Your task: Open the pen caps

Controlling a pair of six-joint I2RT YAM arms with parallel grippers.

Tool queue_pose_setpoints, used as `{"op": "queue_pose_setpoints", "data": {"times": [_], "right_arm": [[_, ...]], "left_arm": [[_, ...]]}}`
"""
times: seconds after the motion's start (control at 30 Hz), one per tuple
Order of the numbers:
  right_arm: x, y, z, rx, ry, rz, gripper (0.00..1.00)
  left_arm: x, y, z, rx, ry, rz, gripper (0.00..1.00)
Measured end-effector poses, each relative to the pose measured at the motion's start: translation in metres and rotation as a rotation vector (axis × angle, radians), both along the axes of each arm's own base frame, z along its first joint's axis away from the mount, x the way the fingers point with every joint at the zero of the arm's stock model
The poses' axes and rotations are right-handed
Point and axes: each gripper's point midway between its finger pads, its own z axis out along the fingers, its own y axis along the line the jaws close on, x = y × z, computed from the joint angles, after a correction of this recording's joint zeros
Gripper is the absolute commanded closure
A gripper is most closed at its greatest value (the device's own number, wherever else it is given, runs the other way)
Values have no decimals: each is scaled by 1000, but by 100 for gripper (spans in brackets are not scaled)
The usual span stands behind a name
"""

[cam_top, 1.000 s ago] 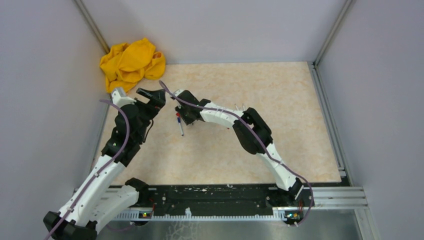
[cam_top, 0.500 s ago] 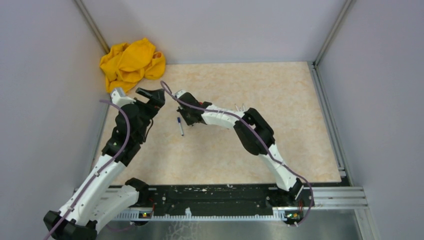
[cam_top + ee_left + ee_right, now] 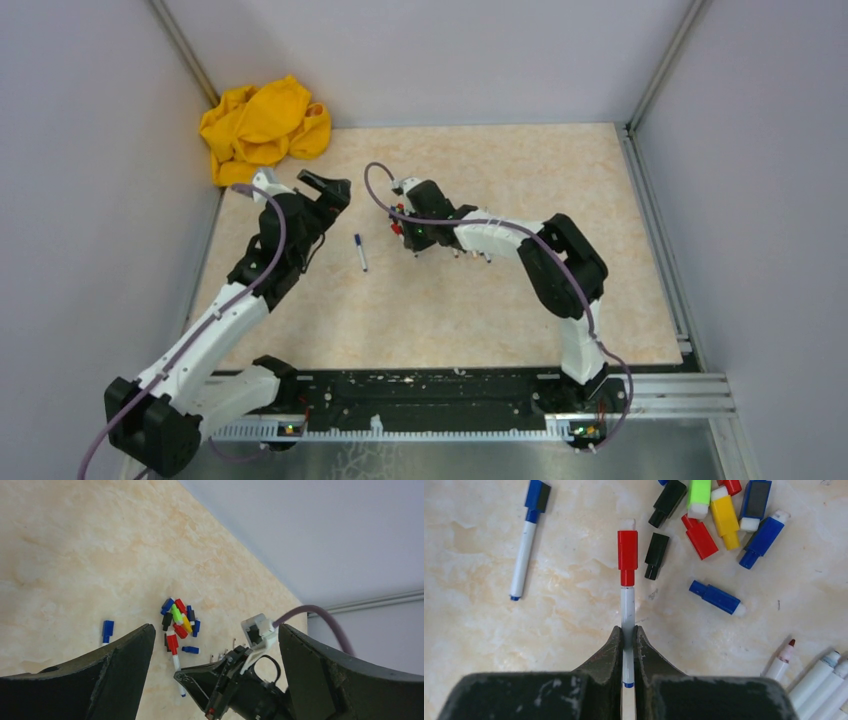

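Two fingers of the right gripper (image 3: pixel 627 630) are clenched on the white barrel of a pen (image 3: pixel 627 602), low near its tail end, so the red cap (image 3: pixel 627 555) sticks out ahead of the fingertips; that grip leaves the cap free for the other arm to pull, I'd judge; the pen points straight out along the gripper's axis, low over the table (image 3: pixel 484 630); whether it touches the surface, can't tell. Left gripper (image 3: pixel 215 632) is spread wide, holding nothing, aimed toward the right one; looks staged to come in on the red cap. Outward: loose caps (image 3: pixel 724 517) heaped just beyond the held pen, black, green, yellow, red, blue; probably the drop spot for pulled caps; one blue-capped pen (image 3: pixel 524 550) lies flat to the side, apart from the heap, cap on, not yet done; bare pens (image 3: pixel 819 680) lie side by side on the other side, already uncapped. Yellow cloth (image 3: pixel 262 128) bunched in the far left corner, not involved.
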Motion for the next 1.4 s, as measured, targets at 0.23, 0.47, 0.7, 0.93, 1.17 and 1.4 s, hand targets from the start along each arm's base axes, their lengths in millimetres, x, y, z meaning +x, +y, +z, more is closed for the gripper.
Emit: {"op": "queue_pose_setpoints", "data": {"times": [0.23, 0.47, 0.7, 0.93, 1.17, 1.4], "right_arm": [[-11, -10, 48, 154, -29, 14, 100], [-12, -15, 84, 261, -72, 29, 100], [-22, -12, 94, 304, -64, 62, 100], [-27, -12, 103, 333, -63, 79, 100], [-26, -14, 104, 341, -64, 79, 100], [-25, -20, 102, 342, -56, 75, 100]], "left_arm": [[17, -33, -24, -60, 54, -102, 1], [30, -71, -65, -104, 163, -235, 3], [34, -96, -85, -161, 213, -329, 9], [36, -114, -97, -204, 239, -401, 26], [36, -125, -104, -237, 254, -449, 46], [37, -128, -99, -255, 238, -460, 68]]}}
